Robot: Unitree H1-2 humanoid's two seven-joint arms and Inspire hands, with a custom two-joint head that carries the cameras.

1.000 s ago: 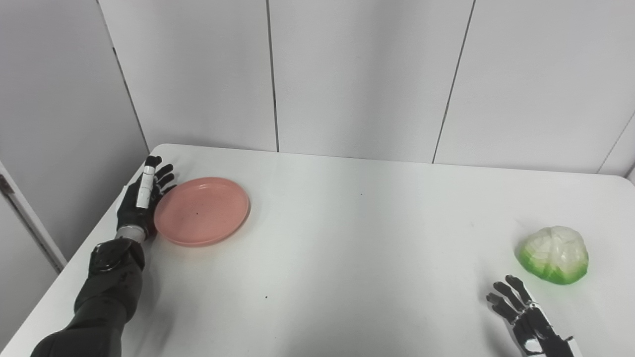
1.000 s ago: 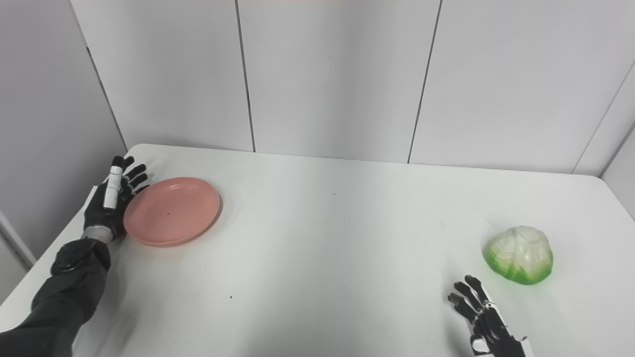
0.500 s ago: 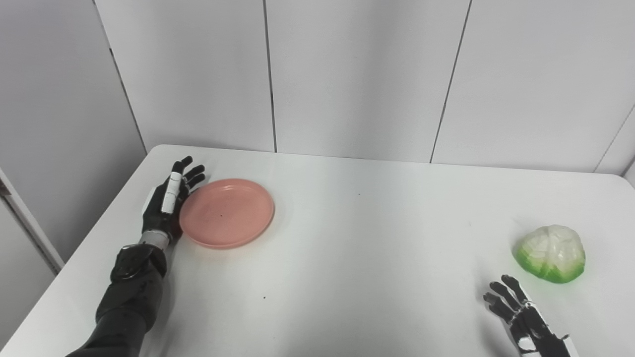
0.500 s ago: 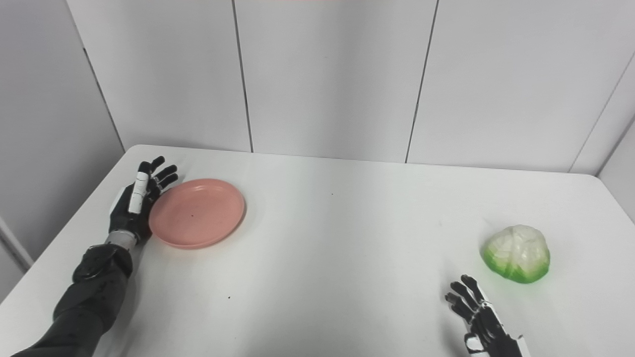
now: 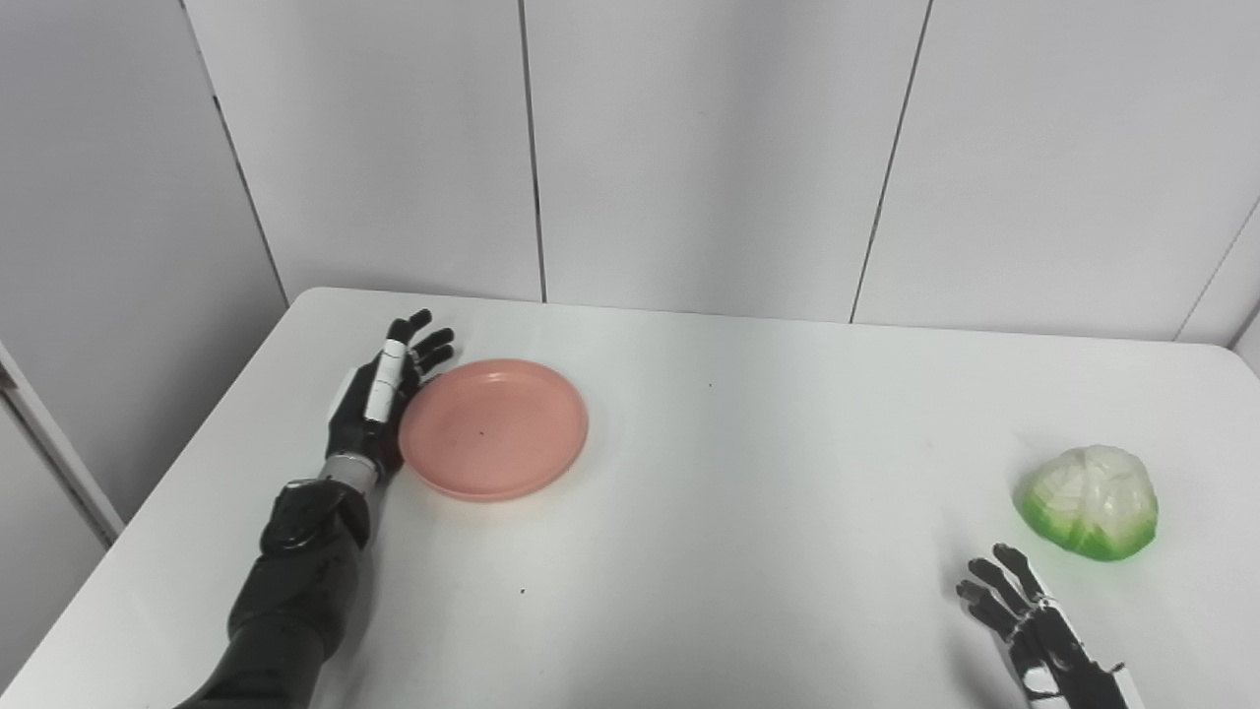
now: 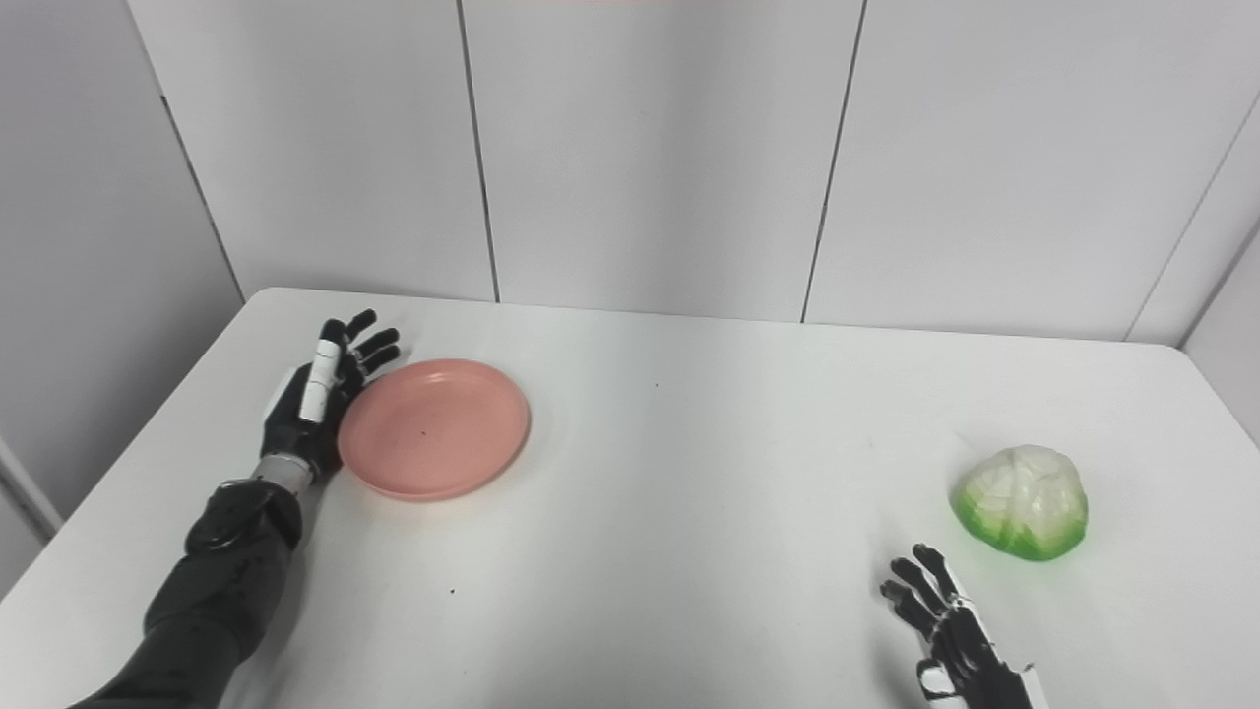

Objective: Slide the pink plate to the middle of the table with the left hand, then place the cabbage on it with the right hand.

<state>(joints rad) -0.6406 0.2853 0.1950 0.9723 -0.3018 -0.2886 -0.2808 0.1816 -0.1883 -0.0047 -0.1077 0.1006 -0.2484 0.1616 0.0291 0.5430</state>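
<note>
The pink plate [image 5: 494, 428] lies flat on the white table [image 5: 709, 512], left of its middle. My left hand [image 5: 379, 409] is open, fingers straight, with its palm side pressed against the plate's left rim. A cabbage half [image 5: 1088, 502], white on top and green at the base, rests near the right edge. My right hand [image 5: 1034, 640] is open with spread fingers at the bottom right, in front of the cabbage and a short gap away from it, holding nothing.
Grey wall panels [image 5: 709, 148] stand right behind the table's far edge. The table's left edge [image 5: 167, 492] drops off beside my left forearm. A few tiny dark specks [image 5: 522, 591] mark the tabletop.
My left hand has pushed the pink plate rightward along the table, staying against its left rim. The cabbage and right hand have stayed about where they were.
</note>
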